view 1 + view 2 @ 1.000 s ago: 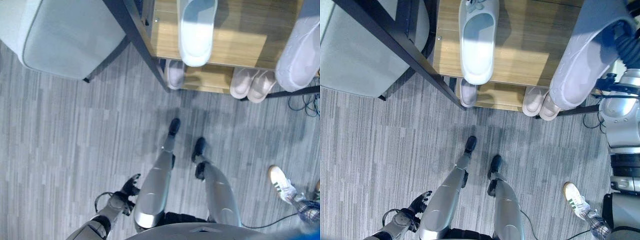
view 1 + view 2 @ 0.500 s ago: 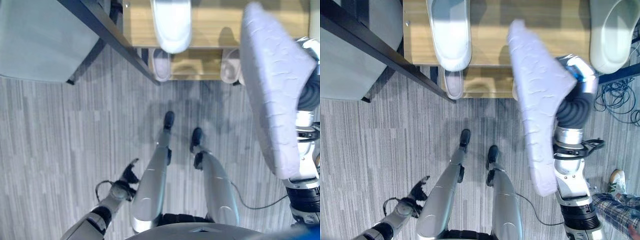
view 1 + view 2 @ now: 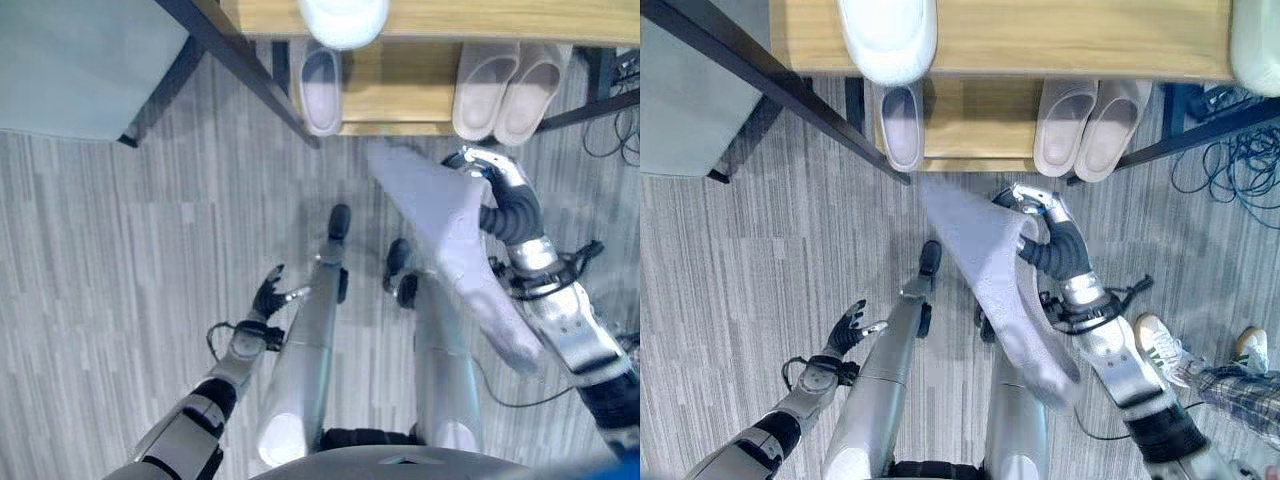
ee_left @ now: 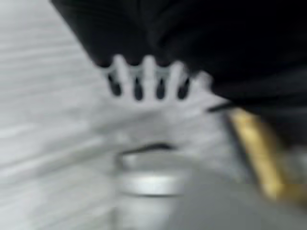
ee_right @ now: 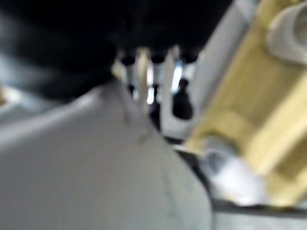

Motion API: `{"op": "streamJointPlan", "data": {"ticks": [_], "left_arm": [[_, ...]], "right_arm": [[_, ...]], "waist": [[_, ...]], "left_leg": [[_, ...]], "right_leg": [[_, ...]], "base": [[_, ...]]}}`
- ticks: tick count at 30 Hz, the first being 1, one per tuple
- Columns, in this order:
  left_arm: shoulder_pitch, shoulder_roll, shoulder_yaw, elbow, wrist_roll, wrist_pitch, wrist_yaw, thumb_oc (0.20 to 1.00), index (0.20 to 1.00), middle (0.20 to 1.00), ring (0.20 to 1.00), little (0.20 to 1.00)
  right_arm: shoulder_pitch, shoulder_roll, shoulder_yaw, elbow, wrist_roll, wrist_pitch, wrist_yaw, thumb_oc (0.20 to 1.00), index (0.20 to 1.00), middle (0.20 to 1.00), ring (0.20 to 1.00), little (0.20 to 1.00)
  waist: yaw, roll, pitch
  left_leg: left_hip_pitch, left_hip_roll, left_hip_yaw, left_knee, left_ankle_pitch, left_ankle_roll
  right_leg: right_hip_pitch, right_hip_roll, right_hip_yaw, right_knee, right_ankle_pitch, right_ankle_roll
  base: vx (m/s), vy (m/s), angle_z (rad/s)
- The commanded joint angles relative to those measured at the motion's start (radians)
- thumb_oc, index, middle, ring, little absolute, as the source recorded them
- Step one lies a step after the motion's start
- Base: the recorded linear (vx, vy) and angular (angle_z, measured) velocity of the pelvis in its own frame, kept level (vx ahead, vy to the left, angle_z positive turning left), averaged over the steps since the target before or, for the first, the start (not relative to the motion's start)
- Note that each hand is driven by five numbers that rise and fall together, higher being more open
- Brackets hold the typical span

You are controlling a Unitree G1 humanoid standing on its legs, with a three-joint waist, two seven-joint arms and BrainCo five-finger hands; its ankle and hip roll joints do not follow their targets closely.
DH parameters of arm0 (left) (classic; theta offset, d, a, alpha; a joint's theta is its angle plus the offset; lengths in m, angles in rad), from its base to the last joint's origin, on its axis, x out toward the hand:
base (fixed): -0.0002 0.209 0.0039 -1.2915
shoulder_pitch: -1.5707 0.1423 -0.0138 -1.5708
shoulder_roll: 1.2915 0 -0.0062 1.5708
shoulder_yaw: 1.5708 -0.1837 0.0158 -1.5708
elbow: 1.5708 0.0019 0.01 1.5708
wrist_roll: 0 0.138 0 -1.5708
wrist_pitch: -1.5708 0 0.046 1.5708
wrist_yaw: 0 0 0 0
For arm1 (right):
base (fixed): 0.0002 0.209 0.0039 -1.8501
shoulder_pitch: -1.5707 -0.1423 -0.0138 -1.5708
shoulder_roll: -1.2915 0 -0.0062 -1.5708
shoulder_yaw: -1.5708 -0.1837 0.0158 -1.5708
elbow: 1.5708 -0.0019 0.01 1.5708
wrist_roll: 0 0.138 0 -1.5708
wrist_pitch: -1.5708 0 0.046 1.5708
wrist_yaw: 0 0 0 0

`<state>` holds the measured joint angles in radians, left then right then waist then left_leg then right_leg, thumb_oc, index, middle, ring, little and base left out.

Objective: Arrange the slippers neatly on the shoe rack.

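I see the shoe rack (image 3: 1020, 40) across the far edge of my view, its wooden top shelf carried on a dark frame, with a lower wooden shelf showing beneath it. On my left, beyond the rack's dark leg, stands a pale grey rounded seat (image 3: 70, 60). The biggest loose thing is the lilac slipper (image 3: 985, 270), which my right hand (image 3: 1032, 205) holds up in the air in front of the rack, side turned toward me and one end pointing at the lower shelf; the fingers are curled over its far edge, so the hand is gripping it. A white slipper (image 3: 887, 35) lies on the top shelf at the left, its end hanging over the front edge, and the rim of another pale one (image 3: 1257, 35) shows at the shelf's right end. On the lower shelf a beige pair (image 3: 1087, 110) sits side by side, touching, and a single lilac slipper (image 3: 902, 125) sits well apart to their left. My left hand (image 3: 850, 328) hangs low over the grey floor (image 3: 120, 260), fingers spread loosely and holding nothing. At the right a person's white sneaker (image 3: 1165, 350) stands on the floor.
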<state>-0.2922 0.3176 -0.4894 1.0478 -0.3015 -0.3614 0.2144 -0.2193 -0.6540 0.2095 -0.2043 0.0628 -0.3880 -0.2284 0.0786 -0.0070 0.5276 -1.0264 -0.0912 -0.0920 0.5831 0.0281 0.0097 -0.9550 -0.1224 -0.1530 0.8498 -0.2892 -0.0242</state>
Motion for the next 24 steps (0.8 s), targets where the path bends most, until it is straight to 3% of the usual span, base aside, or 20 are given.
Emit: {"op": "streamJointPlan", "data": {"ticks": [1,2,8,10,13,16,18,19,22,24], "left_arm": [[0.126,-0.039,0.058,0.052,0.017,0.014,0.001,1.0,1.0,1.0,1.0,1.0],[0.155,-0.026,0.096,0.084,-0.004,0.013,0.006,1.0,1.0,1.0,1.0,1.0],[0.213,0.025,0.192,0.106,-0.041,-0.012,0.05,1.0,1.0,1.0,1.0,1.0],[0.219,0.037,0.22,0.109,-0.066,-0.015,0.054,1.0,1.0,1.0,1.0,1.0],[0.248,0.113,0.337,0.091,-0.195,-0.048,0.077,1.0,1.0,1.0,1.0,1.0],[0.251,0.15,0.413,0.11,-0.255,-0.048,0.077,1.0,1.0,1.0,1.0,1.0],[0.255,0.247,0.502,0.16,-0.3,-0.048,0.081,1.0,1.0,1.0,1.0,1.0],[0.256,0.248,0.504,0.161,-0.301,-0.048,0.08,1.0,1.0,1.0,1.0,1.0],[0.244,0.443,0.593,0.236,-0.318,-0.028,0.064,1.0,1.0,1.0,1.0,1.0],[0.253,0.479,0.609,0.248,-0.312,-0.017,0.049,1.0,1.0,1.0,1.0,1.0]], "right_arm": [[0.028,-0.089,-0.134,-0.087,-0.087,-0.055,-0.101,0.2,0.2,0.2,0.2,0.2],[0.001,-0.114,-0.16,-0.049,-0.117,-0.061,-0.149,0.2,0.2,0.2,0.2,0.2],[-0.069,-0.217,-0.208,-0.018,-0.207,-0.058,-0.232,0.2,0.2,0.2,0.2,0.2],[-0.09,-0.233,-0.203,-0.001,-0.21,-0.055,-0.243,0.2,0.2,0.2,0.2,0.2],[-0.197,-0.276,-0.169,0.026,-0.187,-0.04,-0.27,0.2,0.2,0.2,0.2,0.2],[-0.262,-0.3,-0.141,0.054,-0.191,-0.022,-0.271,0.2,0.2,0.2,0.2,0.2],[-0.357,-0.345,-0.089,0.157,-0.18,0.0,-0.28,0.2,0.2,0.2,0.2,0.2],[-0.363,-0.344,-0.084,0.161,-0.18,-0.001,-0.28,0.2,0.2,0.2,0.2,0.2],[-0.459,-0.361,-0.02,0.27,-0.116,0.006,-0.273,0.2,0.2,0.2,0.2,0.2],[-0.47,-0.367,-0.01,0.28,-0.119,0.013,-0.268,0.2,0.2,0.2,0.2,0.2]], "waist": [[-0.005,0.075,-0.008],[0.005,0.087,-0.008],[0.035,0.115,-0.008],[0.038,0.118,-0.008],[0.058,0.127,-0.008],[0.062,0.126,-0.008],[0.074,0.124,-0.008],[0.072,0.122,-0.008],[0.077,0.123,-0.008],[0.078,0.124,-0.008]], "left_leg": [[-0.09,0.003,-0.018,0.179,-0.171,0.013],[-0.147,-0.001,-0.017,0.262,-0.202,0.016],[-0.309,-0.007,-0.004,0.503,-0.293,0.026],[-0.344,-0.01,-0.002,0.551,-0.31,0.029],[-0.463,-0.012,0.003,0.744,-0.369,0.036],[-0.53,-0.008,0.008,0.841,-0.397,0.039],[-0.544,-0.002,0.016,0.929,-0.446,0.042],[-0.544,-0.001,0.017,0.928,-0.445,0.042],[-0.544,0.006,0.016,0.993,-0.487,0.041],[-0.544,0.007,0.018,1.016,-0.5,0.041]], "right_leg": [[-0.03,-0.018,0.057,0.086,-0.053,0.044],[-0.086,-0.024,0.067,0.168,-0.09,0.027],[-0.244,-0.042,0.09,0.416,-0.185,0.0],[-0.28,-0.041,0.098,0.47,-0.202,-0.006],[-0.393,-0.048,0.113,0.662,-0.254,-0.02],[-0.453,-0.053,0.117,0.746,-0.27,-0.023],[-0.475,-0.053,0.134,0.832,-0.288,-0.03],[-0.476,-0.052,0.135,0.831,-0.287,-0.031],[-0.484,-0.047,0.164,0.895,-0.299,-0.038],[-0.486,-0.046,0.173,0.917,-0.305,-0.041]], "base": [[0.06,-0.099,0.24],[0.07,-0.042,0.23],[0.08,-0.03,0.1],[0.07,-0.004,0.03],[0.11,-0.012,-0.02],[0.09,0.01,-0.03],[0.09,0.022,-0.03],[0.07,0.024,-0.13],[0.05,0.015,-0.12],[0.03,0.01,0.01]]}}
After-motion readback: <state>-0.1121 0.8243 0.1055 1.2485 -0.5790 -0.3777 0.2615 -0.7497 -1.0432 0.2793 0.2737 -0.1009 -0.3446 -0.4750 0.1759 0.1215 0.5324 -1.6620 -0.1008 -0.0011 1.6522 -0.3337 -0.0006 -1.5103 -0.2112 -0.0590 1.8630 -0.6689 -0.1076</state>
